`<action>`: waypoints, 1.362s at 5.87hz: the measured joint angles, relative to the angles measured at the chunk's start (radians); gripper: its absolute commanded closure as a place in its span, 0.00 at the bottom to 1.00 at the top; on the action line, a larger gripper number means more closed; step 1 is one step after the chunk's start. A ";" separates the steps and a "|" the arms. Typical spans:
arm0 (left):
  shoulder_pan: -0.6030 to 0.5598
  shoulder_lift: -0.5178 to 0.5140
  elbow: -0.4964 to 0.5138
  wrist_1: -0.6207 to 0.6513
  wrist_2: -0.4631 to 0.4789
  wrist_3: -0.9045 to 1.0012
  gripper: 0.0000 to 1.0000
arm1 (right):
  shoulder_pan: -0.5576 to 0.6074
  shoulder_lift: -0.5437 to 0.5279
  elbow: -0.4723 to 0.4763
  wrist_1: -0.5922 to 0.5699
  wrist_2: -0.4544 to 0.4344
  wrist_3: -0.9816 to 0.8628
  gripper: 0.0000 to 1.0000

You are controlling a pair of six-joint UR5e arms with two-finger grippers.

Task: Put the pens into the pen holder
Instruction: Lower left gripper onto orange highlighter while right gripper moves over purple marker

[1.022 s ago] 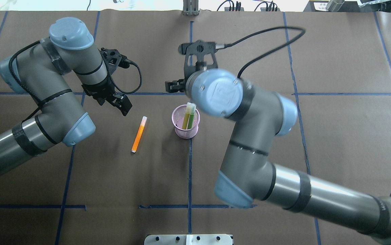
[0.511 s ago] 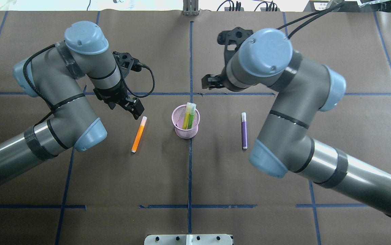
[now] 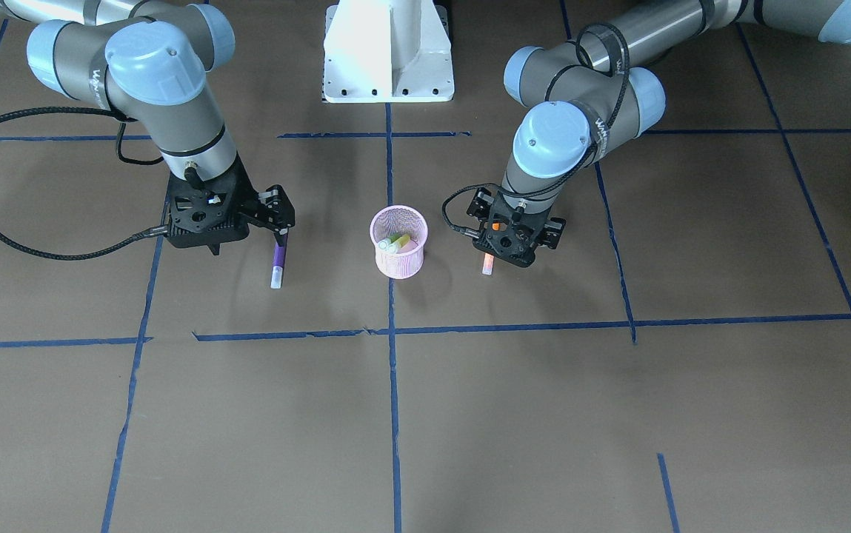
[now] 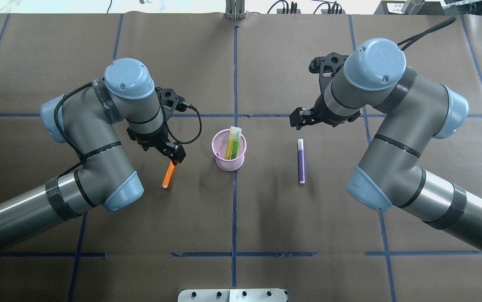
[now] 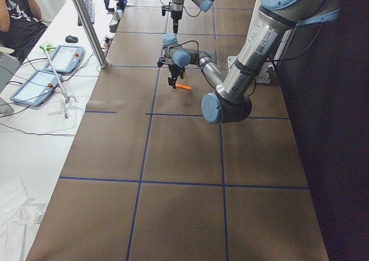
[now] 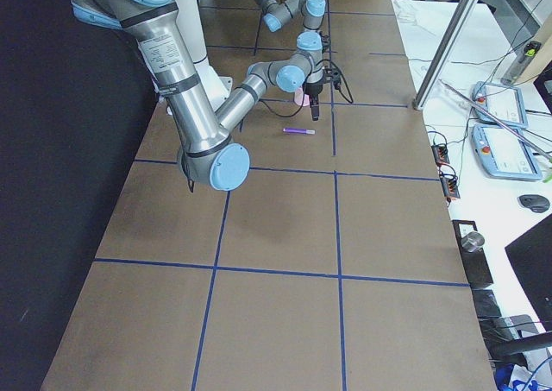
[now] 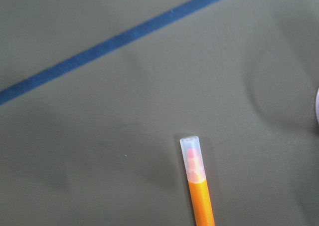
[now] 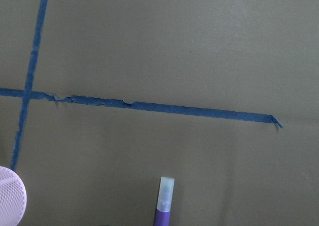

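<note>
Left arm swung in, right arm out: left pincer (image 4: 177, 157) now hangs over the slim orange pen (image 4: 167, 176), right pincer (image 4: 298, 121) by the slim purple pen (image 4: 301, 161) cap. Can't tell if either's apart.

Robotics lab. Two UR5e arms (image 4: 392, 109) at a big table (image 4: 308, 218) w/ brown paper & blue tape grid (image 4: 234, 209). Side bench (image 5: 34, 157) has teach pendants (image 5: 66, 58), keyboard (image 5: 87, 10), mouse (image 5: 71, 39); operator (image 5: 14, 13) close by.

Grey arms (image 4: 396, 155), pale-blue joint caps (image 4: 375, 63), black cables (image 3: 55, 257), dark bands (image 4: 60, 199)
</note>
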 measured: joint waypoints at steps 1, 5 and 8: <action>0.017 0.002 0.011 -0.004 0.009 0.002 0.00 | 0.001 -0.017 0.006 0.001 0.008 -0.001 0.00; 0.045 0.011 0.055 -0.078 0.013 0.000 0.12 | 0.001 -0.033 0.010 0.003 0.016 0.000 0.00; 0.042 0.008 0.052 -0.081 0.013 0.006 0.30 | 0.003 -0.029 0.013 0.004 0.018 0.001 0.00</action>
